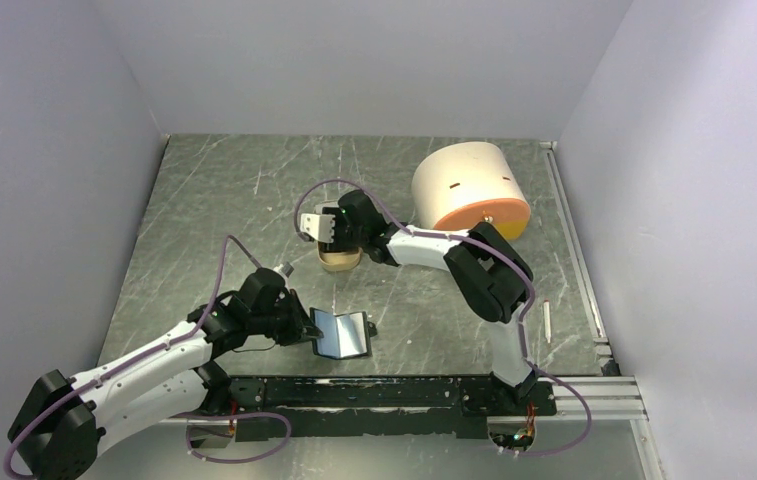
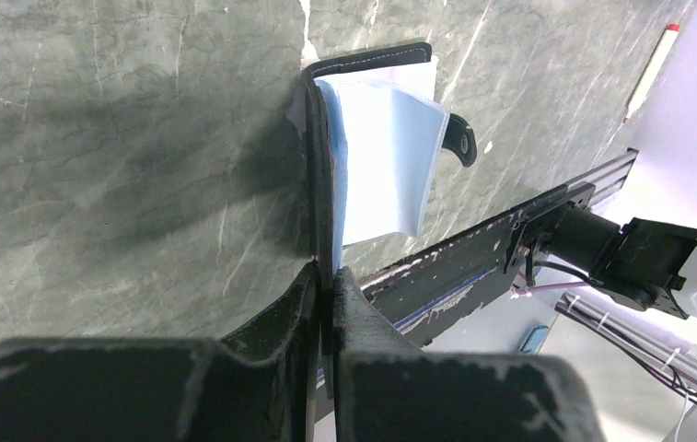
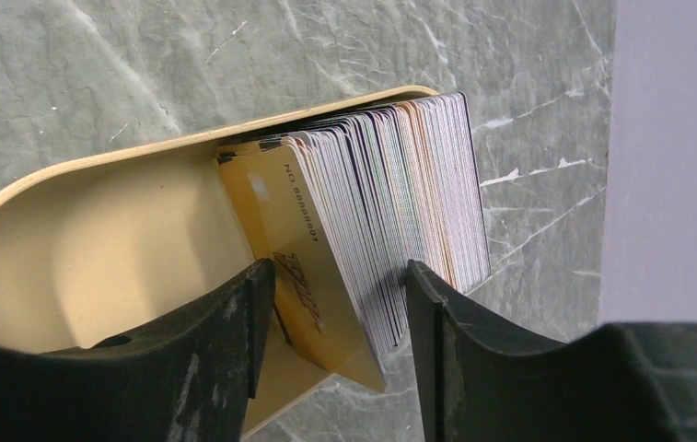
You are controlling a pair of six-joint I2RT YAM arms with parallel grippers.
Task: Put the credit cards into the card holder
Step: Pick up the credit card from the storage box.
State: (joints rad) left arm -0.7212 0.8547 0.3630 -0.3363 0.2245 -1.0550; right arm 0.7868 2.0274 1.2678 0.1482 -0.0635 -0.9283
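Table (image 1: 204, 200): scratched grey-green slab, walls on three sides. Black rail (image 1: 384, 392) runs along the near edge with both arm bases on it.

Biggest item is the cream drum (image 1: 469, 190) with an orange end face, lying on its side at far right.

Tan tray (image 1: 338, 259) sits mid-table, just left of the drum and apart from it. Right gripper (image 3: 340, 269) is low over the tray, jaws apart, with one finger on each side of the front part of the card pack. Can't tell if either finger touches a card.

Wallet (image 1: 342, 333) is open, between the tray and the rail. Left gripper (image 2: 326, 276) is clamped tight on the edge of one black cover. Blue-grey pockets (image 2: 386, 157) fan out to one side of that cover. Snap tab (image 2: 461, 140) pokes out past them. Can't tell if the wallet is lifted or resting on the table.

Cards (image 3: 390, 203) stand on edge as one tight pack at one end of the tray, leaning. The front one is yellow-orange with print, the ones behind are whitish. Every card in view is in the tray.

Thin white stick (image 1: 546, 320) with a red tip lies by the right edge of the table, well apart from the rest.
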